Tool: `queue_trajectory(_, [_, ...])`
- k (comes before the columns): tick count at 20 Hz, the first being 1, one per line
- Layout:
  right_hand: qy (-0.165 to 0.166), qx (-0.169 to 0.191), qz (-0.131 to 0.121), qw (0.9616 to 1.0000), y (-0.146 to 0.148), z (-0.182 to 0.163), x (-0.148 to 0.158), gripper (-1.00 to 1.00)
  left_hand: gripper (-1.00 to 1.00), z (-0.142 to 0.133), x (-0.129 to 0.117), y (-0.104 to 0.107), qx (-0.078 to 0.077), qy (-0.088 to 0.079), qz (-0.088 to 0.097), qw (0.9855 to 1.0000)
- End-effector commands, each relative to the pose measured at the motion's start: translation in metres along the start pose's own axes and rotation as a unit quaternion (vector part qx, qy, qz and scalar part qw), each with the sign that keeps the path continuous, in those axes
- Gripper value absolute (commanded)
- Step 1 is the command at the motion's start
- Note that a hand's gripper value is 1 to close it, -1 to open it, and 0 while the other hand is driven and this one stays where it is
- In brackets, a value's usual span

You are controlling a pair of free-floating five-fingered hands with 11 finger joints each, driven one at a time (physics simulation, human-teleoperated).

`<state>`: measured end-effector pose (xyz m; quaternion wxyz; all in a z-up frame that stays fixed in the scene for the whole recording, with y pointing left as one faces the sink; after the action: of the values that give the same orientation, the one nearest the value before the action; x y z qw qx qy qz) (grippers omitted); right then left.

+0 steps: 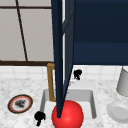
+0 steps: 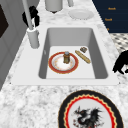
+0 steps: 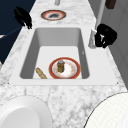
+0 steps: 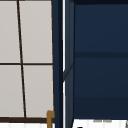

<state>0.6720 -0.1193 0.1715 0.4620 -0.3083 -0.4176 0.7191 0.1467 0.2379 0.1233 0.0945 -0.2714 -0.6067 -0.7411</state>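
Observation:
My left hand [image 1: 39, 117] hangs with relaxed fingers over the counter at the sink's front left corner; it is also at the edge of the left side view [image 2: 122, 62] and far off in the right side view [image 3: 23, 16]. My right hand [image 1: 77, 74] is curled against the white faucet [image 3: 93, 37] at the back of the sink, seen beside it from the right [image 3: 105, 35] and behind its stem from the left [image 2: 31, 16]. In the basin [image 2: 47, 45] lies a red-rimmed plate [image 2: 58, 65] with a small brown jar [image 2: 66, 57] on it, and a breadstick [image 2: 83, 56] beside it.
An open dark blue cabinet door [image 1: 61, 50] hangs in front of the sink, with a red round thing [image 1: 71, 115] below it. A dragon-patterned plate [image 1: 20, 103] lies on the left counter. On the right are a white bowl [image 1: 118, 112] and a grey pot [image 1: 123, 82]. A wooden frame [image 1: 50, 82] stands behind.

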Motion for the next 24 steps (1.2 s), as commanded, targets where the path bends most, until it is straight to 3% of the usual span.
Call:
queue_trajectory(1, [0.02,-0.006,-0.013,0.9997,0.037,0.002,-0.008,1.0,0.0,0.0,0.0,0.0,0.0,0.0,0.0,1.0])
queue_trajectory(4, [0.002,-0.007,0.002,1.0,0.021,-0.002,0.001,1.0,0.0,0.0,0.0,0.0,0.0,0.0,0.0,1.0])
queue_trajectory(5, [-0.003,0.018,-0.003,0.9998,0.012,-0.006,0.001,-1.0,0.0,0.0,0.0,0.0,0.0,0.0,0.0,1.0])
queue_trajectory(9, [0.001,-0.036,-0.008,0.9993,0.001,0.021,-0.019,-1.0,0.0,0.0,0.0,0.0,0.0,0.0,0.0,1.0])
queue_trajectory(12, [-0.007,-0.028,-0.032,0.9991,-0.01,0.029,-0.031,-1.0,0.0,0.0,0.0,0.0,0.0,0.0,0.0,1.0])
queue_trajectory(15, [-0.004,-0.026,-0.039,0.9989,-0.003,0.032,-0.04,-1.0,0.0,0.0,0.0,0.0,0.0,0.0,0.0,1.0])
queue_trajectory(17, [-0.018,-0.031,-0.035,0.9987,0.004,0.031,-0.048,-1.0,0.0,0.0,0.0,0.0,0.0,0.0,0.0,1.0])
queue_trajectory(24, [-0.016,-0.042,-0.036,0.9983,0.026,0.051,-0.069,-1.0,0.0,0.0,0.0,0.0,0.0,0.0,0.0,1.0])
